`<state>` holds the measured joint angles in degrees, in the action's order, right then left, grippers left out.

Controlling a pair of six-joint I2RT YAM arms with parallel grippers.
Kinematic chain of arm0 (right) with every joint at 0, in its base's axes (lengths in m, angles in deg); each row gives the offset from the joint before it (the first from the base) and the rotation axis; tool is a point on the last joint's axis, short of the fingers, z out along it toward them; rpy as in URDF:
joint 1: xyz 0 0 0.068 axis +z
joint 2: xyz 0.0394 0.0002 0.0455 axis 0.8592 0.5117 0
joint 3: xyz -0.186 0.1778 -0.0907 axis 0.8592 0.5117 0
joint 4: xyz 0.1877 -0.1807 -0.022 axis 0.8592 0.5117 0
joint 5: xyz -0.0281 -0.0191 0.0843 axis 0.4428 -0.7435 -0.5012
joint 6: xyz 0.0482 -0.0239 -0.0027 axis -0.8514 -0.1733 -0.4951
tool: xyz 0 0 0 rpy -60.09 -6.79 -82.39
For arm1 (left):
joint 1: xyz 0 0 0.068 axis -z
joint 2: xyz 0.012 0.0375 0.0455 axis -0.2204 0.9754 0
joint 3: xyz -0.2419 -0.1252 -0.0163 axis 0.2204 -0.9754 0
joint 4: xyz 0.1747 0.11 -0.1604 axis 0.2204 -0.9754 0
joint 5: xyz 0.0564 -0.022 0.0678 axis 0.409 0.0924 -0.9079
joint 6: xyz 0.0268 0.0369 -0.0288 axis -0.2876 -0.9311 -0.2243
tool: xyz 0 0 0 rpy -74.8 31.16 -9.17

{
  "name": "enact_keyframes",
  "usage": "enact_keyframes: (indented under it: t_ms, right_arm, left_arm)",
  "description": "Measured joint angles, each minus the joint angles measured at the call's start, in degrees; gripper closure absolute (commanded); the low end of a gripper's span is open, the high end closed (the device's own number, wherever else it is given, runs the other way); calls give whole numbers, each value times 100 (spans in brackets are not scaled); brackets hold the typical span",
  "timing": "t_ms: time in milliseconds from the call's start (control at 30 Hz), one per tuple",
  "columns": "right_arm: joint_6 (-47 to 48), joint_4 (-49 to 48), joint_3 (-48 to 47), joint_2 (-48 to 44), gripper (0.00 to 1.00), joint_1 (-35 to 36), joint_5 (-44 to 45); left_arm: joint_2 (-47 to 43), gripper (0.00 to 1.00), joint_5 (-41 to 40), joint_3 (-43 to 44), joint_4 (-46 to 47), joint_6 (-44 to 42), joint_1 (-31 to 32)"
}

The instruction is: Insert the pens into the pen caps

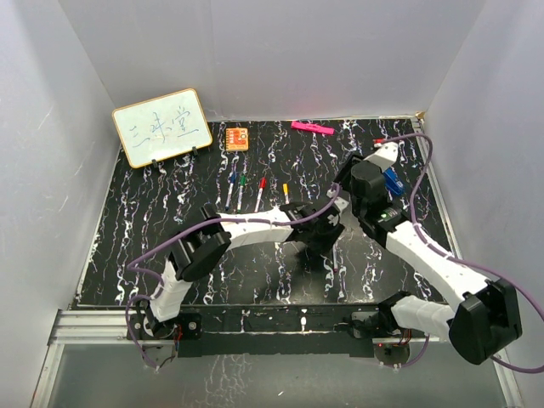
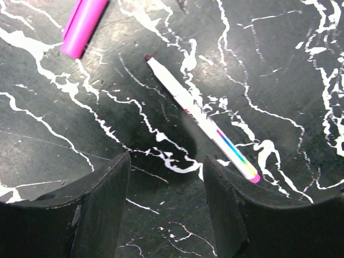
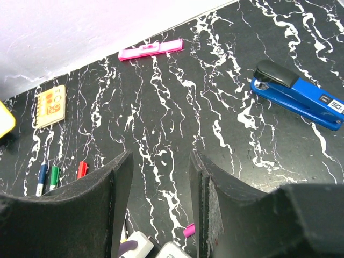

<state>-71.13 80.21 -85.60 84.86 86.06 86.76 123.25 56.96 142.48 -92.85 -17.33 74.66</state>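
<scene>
In the left wrist view a white pen point(image 2: 200, 114) with a purple tip and a rainbow stripe lies uncapped on the black marbled table. A magenta-purple cap point(image 2: 81, 26) lies apart from it at the upper left. My left gripper point(image 2: 166, 161) is open and empty just above the table, and the pen's pink end lies close beyond its right finger point(image 2: 226, 204). My right gripper point(image 3: 161, 158) is open and empty, higher up; the same cap point(image 3: 188, 231) shows below it. Pens with blue point(image 1: 231, 183), green point(image 1: 242, 187), red point(image 1: 261, 191) and yellow point(image 1: 285, 194) ends lie in a row.
A blue stapler point(image 3: 298, 97) lies right of my right gripper. A flat pink bar point(image 1: 311, 128) and an orange square block point(image 1: 237, 138) lie near the back wall. A whiteboard point(image 1: 162, 126) stands at the back left. White walls enclose the table.
</scene>
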Motion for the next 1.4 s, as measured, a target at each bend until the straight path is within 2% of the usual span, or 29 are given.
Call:
enact_keyframes:
  t_ms: [167, 400, 767, 900, 1100, 1400]
  right_arm:
    - [17, 2, 129, -372, 57, -2, 149]
    - [151, -63, 186, -990, 57, -50, 295]
    - [317, -334, 380, -1779, 57, 17, 118]
    - [317, -352, 442, -1888, 56, 17, 105]
    - [354, -352, 442, -1902, 55, 17, 118]
    - [393, -352, 442, -1899, 55, 17, 144]
  left_arm:
    - [57, 41, 0, 190, 98, 39, 96]
    - [485, 36, -227, 990, -15, 142, 229]
    - [1528, 35, -1049, 2430, -1130, 304, 350]
    - [1757, 38, -1228, 2837, -1497, 275, 448]
    - [1716, 48, -1174, 2782, -1628, 136, 463]
    - [1156, 48, -831, 2081, -2476, -313, 479]
